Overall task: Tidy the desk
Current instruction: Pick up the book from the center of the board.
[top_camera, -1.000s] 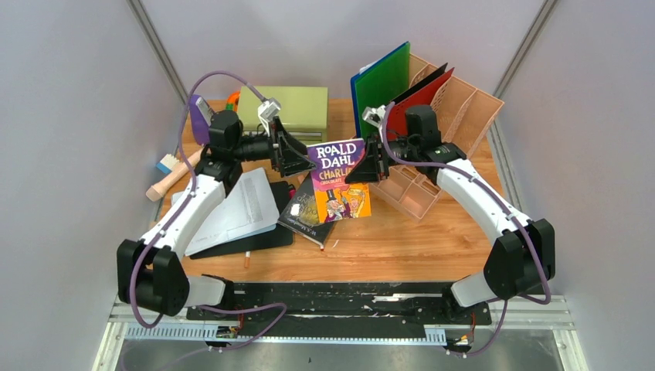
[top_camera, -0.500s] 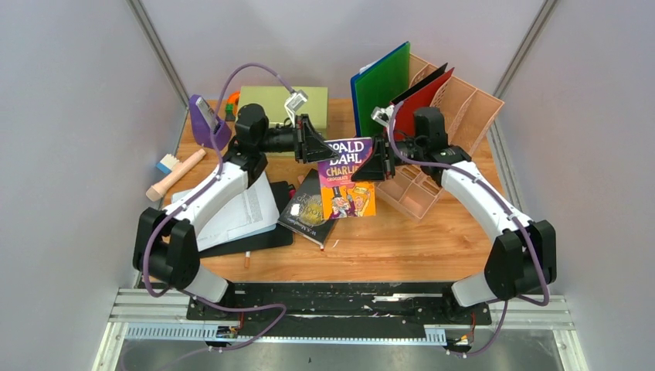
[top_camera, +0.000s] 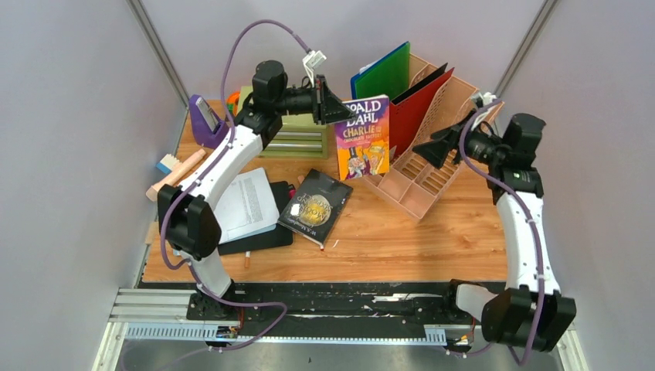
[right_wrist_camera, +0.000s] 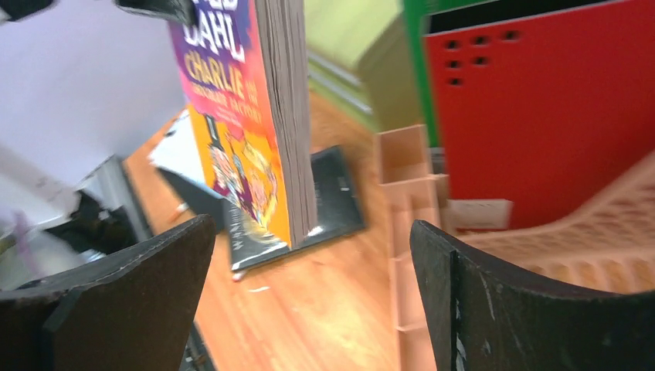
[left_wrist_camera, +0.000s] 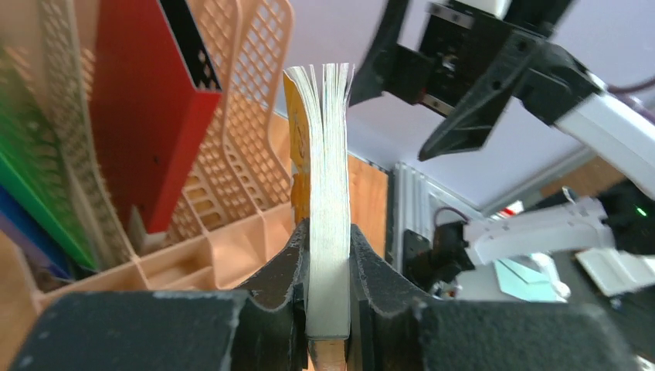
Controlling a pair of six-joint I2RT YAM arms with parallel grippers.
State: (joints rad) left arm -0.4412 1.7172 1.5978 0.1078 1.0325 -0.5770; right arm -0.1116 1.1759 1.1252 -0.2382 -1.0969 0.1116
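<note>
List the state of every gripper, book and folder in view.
Left gripper, shut on the Roald Dahl book.
Right gripper, open, empty.
Roald Dahl book, closed, held upright.
Black book, closed, flat on the desk.
Red folder, standing in the rack.
Green folder, standing in the rack.

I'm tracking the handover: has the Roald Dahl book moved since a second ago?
Yes. The Roald Dahl book, held by the left gripper, went back toward the red folder.
</note>
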